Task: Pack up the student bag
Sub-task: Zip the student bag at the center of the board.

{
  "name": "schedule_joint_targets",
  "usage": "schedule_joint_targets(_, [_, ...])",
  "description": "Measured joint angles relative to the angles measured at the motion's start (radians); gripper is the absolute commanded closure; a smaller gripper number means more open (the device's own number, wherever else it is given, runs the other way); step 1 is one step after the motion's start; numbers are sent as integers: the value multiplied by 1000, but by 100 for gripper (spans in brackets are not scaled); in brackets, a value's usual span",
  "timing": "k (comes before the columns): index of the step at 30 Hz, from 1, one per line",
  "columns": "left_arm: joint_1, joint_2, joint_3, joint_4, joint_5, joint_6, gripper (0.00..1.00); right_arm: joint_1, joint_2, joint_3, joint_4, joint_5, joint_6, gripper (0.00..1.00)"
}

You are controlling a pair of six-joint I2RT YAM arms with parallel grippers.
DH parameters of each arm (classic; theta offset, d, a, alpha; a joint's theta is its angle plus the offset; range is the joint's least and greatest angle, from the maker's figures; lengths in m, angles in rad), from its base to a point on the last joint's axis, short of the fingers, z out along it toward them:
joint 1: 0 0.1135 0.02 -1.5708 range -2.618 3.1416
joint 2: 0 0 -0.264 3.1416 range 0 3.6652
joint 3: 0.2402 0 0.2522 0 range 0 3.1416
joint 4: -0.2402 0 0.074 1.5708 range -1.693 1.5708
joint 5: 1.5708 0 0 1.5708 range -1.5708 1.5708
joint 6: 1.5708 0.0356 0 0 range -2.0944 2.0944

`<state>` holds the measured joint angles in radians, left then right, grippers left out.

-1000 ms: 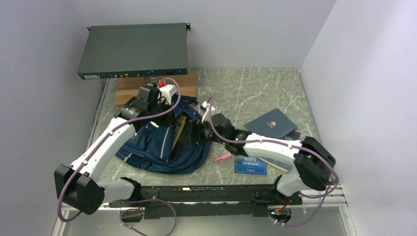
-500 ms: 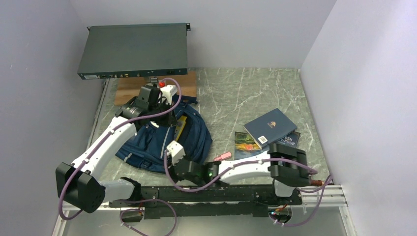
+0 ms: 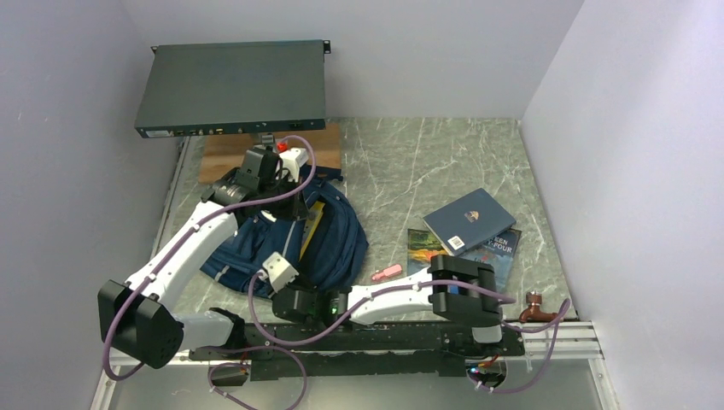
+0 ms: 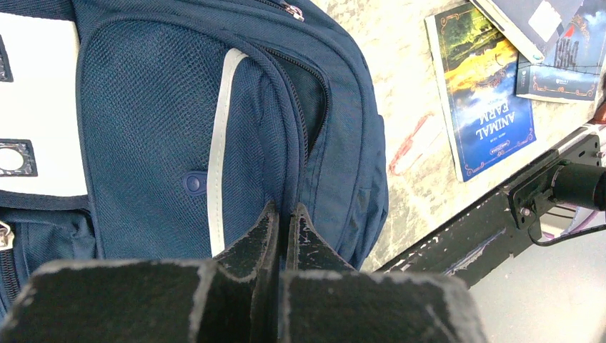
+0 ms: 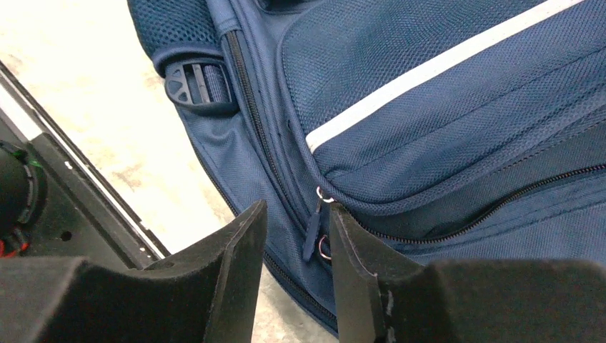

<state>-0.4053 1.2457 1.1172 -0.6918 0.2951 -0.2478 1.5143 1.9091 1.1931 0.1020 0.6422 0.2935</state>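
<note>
The navy student bag [image 3: 282,243] lies on the table at the left, its main zip part open with something yellow [image 3: 312,220] in the gap. My left gripper [image 3: 293,205] is shut on the bag's fabric at the opening's edge; in the left wrist view [image 4: 284,209] the jaws pinch the seam next to a grey stripe [image 4: 218,143]. My right gripper [image 3: 282,297] is low at the bag's near edge. In the right wrist view [image 5: 296,214] its jaws are open, with a zip pull [image 5: 312,230] between them, not gripped.
A navy book [image 3: 470,218] lies on other books [image 3: 502,246] at the right. An Animal Farm book [image 4: 493,107] and a pink item [image 3: 386,273] lie near the bag. A grey rack unit [image 3: 235,85] stands over a wooden board [image 3: 220,155] at the back left.
My right arm has swung from the bag's opening down and left to the bag's near edge, low over the table. The left gripper has kept its hold on the bag.
</note>
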Motion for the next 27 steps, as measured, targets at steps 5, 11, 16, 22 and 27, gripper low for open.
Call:
schedule_joint_targets(5, [0,9,0,5,3,0,100,7,28,24,-59,49,3,66])
schedule_joint_targets(11, [0,10,0,4,3,-1,99,8,64,37,-86,88,-3,100])
schedule_joint_targets(16, [0,8,-10,19,10,-12,47,10,59,-12,3,109,-30,100])
schedule_joint_targets(22, [0,-105,-96,37,-15,-73,1,11,-3,-176,188,78,-86,100])
schedule_joint_targets(27, [10,-282,-104,-53,-185,-134,2,10,-31,-225,261,54,-113,100])
